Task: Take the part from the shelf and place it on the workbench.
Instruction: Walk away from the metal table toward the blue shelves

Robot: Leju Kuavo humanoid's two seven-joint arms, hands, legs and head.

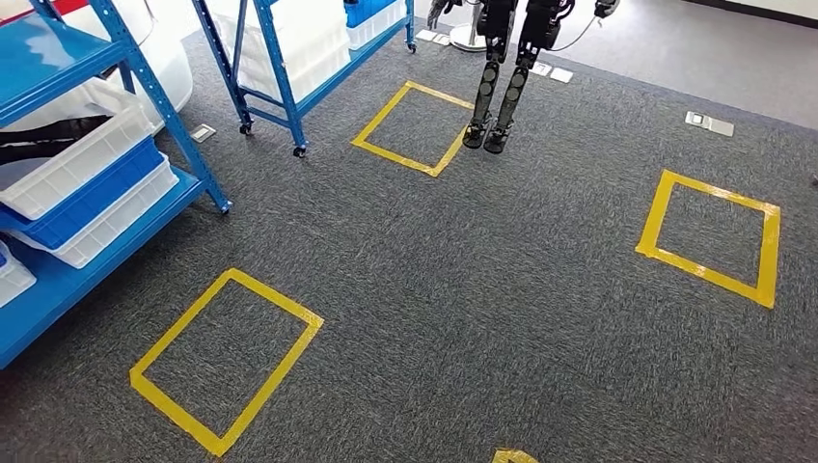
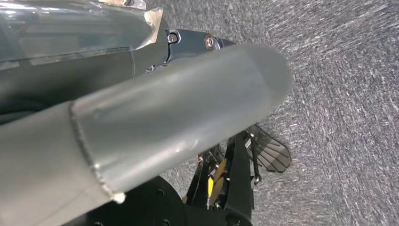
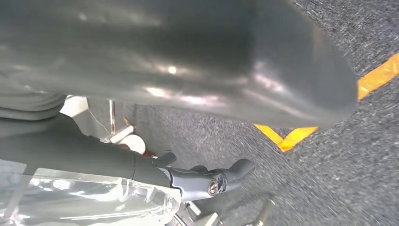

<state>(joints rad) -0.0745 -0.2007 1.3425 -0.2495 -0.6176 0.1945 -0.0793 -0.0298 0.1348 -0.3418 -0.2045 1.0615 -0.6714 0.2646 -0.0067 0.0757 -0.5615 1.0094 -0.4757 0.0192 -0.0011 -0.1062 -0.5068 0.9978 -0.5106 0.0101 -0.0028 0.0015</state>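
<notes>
Both hands' state unclear; blue steel shelf [image 1: 58, 280] with white plastic bins [image 1: 72, 159] off left; approach could clip its frame.

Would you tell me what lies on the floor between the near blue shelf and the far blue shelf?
In the head view, bare grey carpet except a small floor plate, between near shelf and far shelf.

A: What is getting cut off in the head view?

B: The blue shelf [image 1: 58, 280] at nine o'clock is running off the edge, its white bins [image 1: 72, 159] only partly showing. At twelve o'clock another robot [image 1: 502, 68] is showing only legs and hands.

A: And the wrist views?

B: A thick grey thumb is blocking most of each. The left hand [image 2: 155, 117] and right hand [image 3: 188, 70] are hiding their own fingers.
</notes>
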